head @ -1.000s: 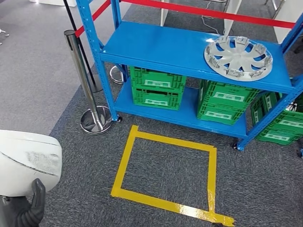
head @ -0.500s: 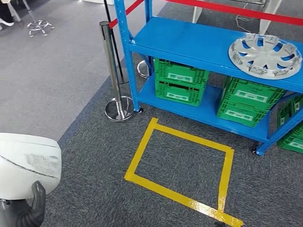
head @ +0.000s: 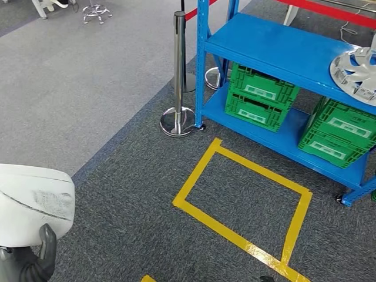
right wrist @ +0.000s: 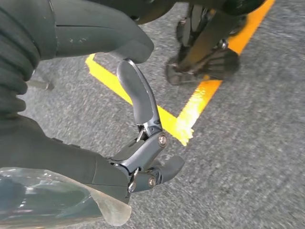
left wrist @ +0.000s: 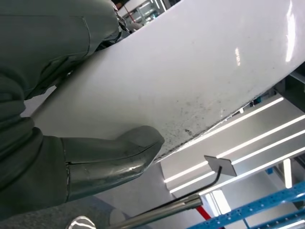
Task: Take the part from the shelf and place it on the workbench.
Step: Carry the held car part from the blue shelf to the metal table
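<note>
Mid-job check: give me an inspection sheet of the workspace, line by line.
Surface: grey carpet, yellow tape rectangle on it.
Job's things: white part held by the left robot hand; blue shelf beside.
Clutter: green crates on the lower shelf; silver wheel cover on the upper.
Robot hands: right robot hand holds nothing, fingers apart.
Cables: thin white one on the floor behind the shelf.
Surroundings: chrome barrier post, red belt.

Crates (head: 259, 97) sit under the shelf (head: 284, 50), apparently behind floor tape (head: 241, 188).

Blue shelf (head: 284, 50), green crates (head: 259, 97)
</note>
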{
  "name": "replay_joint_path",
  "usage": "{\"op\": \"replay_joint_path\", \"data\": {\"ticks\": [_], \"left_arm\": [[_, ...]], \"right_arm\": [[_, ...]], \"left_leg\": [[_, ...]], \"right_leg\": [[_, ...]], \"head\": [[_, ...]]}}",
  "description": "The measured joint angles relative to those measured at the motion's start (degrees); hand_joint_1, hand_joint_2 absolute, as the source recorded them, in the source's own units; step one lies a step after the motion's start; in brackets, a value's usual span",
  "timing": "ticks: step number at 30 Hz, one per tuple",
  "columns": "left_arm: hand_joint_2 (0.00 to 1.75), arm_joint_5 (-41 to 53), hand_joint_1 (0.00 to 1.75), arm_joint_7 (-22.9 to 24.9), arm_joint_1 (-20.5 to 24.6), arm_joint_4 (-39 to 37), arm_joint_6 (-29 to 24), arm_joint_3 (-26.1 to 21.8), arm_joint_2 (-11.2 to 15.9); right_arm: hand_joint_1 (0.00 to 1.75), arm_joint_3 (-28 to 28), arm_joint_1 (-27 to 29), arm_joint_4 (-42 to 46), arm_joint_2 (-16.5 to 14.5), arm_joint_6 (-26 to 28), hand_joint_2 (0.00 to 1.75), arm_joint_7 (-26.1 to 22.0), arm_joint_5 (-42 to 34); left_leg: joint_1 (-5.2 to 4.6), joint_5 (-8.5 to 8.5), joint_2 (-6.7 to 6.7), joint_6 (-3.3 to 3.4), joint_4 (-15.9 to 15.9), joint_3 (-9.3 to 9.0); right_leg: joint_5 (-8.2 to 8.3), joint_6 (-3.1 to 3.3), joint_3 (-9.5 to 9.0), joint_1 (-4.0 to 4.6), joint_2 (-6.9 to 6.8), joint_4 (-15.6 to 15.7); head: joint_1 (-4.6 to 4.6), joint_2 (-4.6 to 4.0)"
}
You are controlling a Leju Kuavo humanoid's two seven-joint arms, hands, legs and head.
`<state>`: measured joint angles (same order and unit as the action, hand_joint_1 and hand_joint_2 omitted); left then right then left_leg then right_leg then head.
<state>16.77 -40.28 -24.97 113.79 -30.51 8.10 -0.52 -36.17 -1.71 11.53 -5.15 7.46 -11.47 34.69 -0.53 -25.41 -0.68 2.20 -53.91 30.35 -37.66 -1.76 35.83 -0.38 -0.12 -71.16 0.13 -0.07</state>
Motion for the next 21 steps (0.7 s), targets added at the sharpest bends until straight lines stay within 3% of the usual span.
{"op": "replay_joint_path", "data": {"ticks": [1, 2, 3, 5, 7, 9, 10, 11, 13, 14, 15, 16, 17, 19, 21], "left_arm": [[1.75, 0.0, 1.75, 0.0, 0.0, 0.0, 0.0, 0.0, 0.0], [1.75, 0.0, 1.75, 0.0, 0.0, 0.0, 0.0, 0.0, 0.0], [1.75, 0.0, 1.75, 0.0, 0.0, 0.0, 0.0, 0.1, 0.0], [1.75, 0.0, 1.75, 0.0, 0.0, 0.0, 0.0, 0.1, 0.0], [1.75, 0.1, 1.75, 0.0, 0.0, 0.1, -0.1, 0.1, 0.0], [1.75, 0.1, 1.75, 0.0, -0.1, 0.1, -0.1, 0.1, 0.0], [1.75, 0.1, 1.75, 0.0, -0.2, 0.1, -0.1, 0.1, 0.0], [1.75, 0.1, 1.75, 0.0, -0.3, 0.1, -0.1, 0.1, 0.0], [1.75, 0.0, 1.75, 0.0, -0.3, 0.1, -0.1, 0.2, 0.0], [1.75, 0.0, 1.75, 0.0, -0.3, 0.1, -0.1, 0.2, 0.0], [1.75, -0.1, 1.75, 0.0, -0.4, 0.1, -0.1, 0.2, 0.0], [1.75, -0.3, 1.75, 0.0, -0.5, 0.1, -0.1, 0.2, 0.0], [1.75, -0.4, 1.75, 0.0, -0.6, 0.1, 0.0, 0.2, 0.0], [1.75, -0.6, 1.75, 0.0, -0.8, 0.1, 0.1, 0.2, 0.0], [1.75, -0.8, 1.75, 0.0, -0.8, 0.4, 0.2, 0.2, 0.0]], "right_arm": [[0.00, 0.0, 0.0, 0.0, 0.0, 0.0, 1.75, 0.0, 0.0], [0.00, 0.0, 0.0, 0.0, 0.0, 0.0, 1.75, 0.0, 0.0], [0.00, 0.0, -0.1, 0.0, 0.0, 0.0, 1.75, 0.0, 0.0], [0.00, -0.1, -0.1, 0.0, -0.1, 0.0, 1.75, 0.0, 0.0], [0.00, -0.1, 0.0, 0.0, -0.2, 0.0, 1.75, -0.1, 0.0], [0.00, -0.1, 0.0, 0.0, -0.3, 0.0, 1.75, -0.1, 0.0], [0.00, -0.1, 0.0, 0.0, -0.3, 0.0, 1.75, -0.1, 0.0], [0.00, -0.1, 0.0, 0.0, -0.2, 0.0, 1.75, -0.1, 0.0], [0.00, -0.1, 0.0, 0.0, -0.2, 0.0, 1.75, -0.1, 0.0], [0.00, -0.1, 0.0, 0.0, -0.2, 0.0, 1.75, -0.1, 0.0], [0.00, -0.1, 0.0, 0.0, -0.2, 0.0, 1.75, -0.1, 0.1], [0.00, -0.1, 0.0, 0.0, -0.2, 0.0, 1.75, -0.1, 0.1], [0.00, -0.1, 0.0, 0.0, -0.2, 0.0, 1.75, -0.1, 0.2], [0.00, -0.1, -0.1, 0.0, -0.2, 0.0, 1.75, -0.1, 0.4], [0.00, -0.1, -0.1, 0.0, -0.3, 0.0, 1.75, -0.2, 0.6]], "left_leg": [[0.11, 0.47, -0.59, -0.22, -0.4, 0.93], [0.32, 0.86, -1.19, -0.51, -0.9, 1.90], [0.56, 1.18, -1.81, -0.85, -1.6, 2.85], [0.76, 1.73, -3.03, -1.61, -3.1, 4.75], [0.59, 2.51, -4.30, -2.23, -4.2, 5.96], [0.54, 3.12, -5.17, -2.63, -4.5, 6.58], [0.51, 2.40, -4.57, -2.79, -5.0, 6.97], [0.52, 0.60, -3.44, -2.98, -6.4, 7.53], [0.60, -5.28, -0.77, -3.33, -12.5, 9.01], [0.71, -7.75, -0.17, -3.45, -16.4, 9.63], [0.78, -8.88, 0.08, -3.47, -19.7, 9.86], [0.81, -8.48, 0.17, -3.38, -21.4, 9.44], [0.76, -6.98, 0.30, -3.11, -21.3, 8.23], [0.18, -3.93, 1.73, -1.84, -15.5, 3.17], [-0.78, -4.10, 4.24, -0.34, -7.2, -2.37]], "right_leg": [[0.74, -0.15, -0.60, -0.07, 0.04, -0.5], [2.39, -0.36, -2.24, -0.22, 0.20, 1.2], [4.11, -0.66, -4.66, -0.49, 0.76, 4.6], [5.06, -1.21, -9.49, -1.04, 3.77, 11.8], [4.09, -1.10, -10.69, -1.18, 5.41, 14.2], [4.32, -0.30, -9.64, -1.18, 3.79, 13.8], [4.59, 0.25, -9.26, -1.14, 2.95, 13.7], [4.97, 0.82, -8.73, -1.09, 1.99, 13.7], [5.84, 1.63, -7.49, -0.71, 0.10, 13.6], [6.29, 1.81, -6.83, -0.49, -0.90, 13.6], [6.73, 1.90, -6.27, -0.28, -1.88, 13.6], [7.16, 1.96, -5.74, -0.06, -2.81, 13.6], [7.59, 1.99, -5.27, 0.17, -3.67, 13.5], [8.36, 2.00, -4.61, 0.55, -5.19, 13.5], [8.91, 1.74, -4.37, 0.69, -6.49, 13.5]], "head": [[0.00, 0.00], [0.00, 0.01], [0.01, 0.01], [0.18, 0.01], [0.34, 0.01], [0.36, 0.00], [0.23, 0.00], [0.10, 0.00], [-0.22, 0.01], [-0.24, 0.01], [-0.26, 0.01], [-0.27, 0.01], [-0.26, 0.01], [-0.23, 0.01], [-0.21, 0.01]]}}
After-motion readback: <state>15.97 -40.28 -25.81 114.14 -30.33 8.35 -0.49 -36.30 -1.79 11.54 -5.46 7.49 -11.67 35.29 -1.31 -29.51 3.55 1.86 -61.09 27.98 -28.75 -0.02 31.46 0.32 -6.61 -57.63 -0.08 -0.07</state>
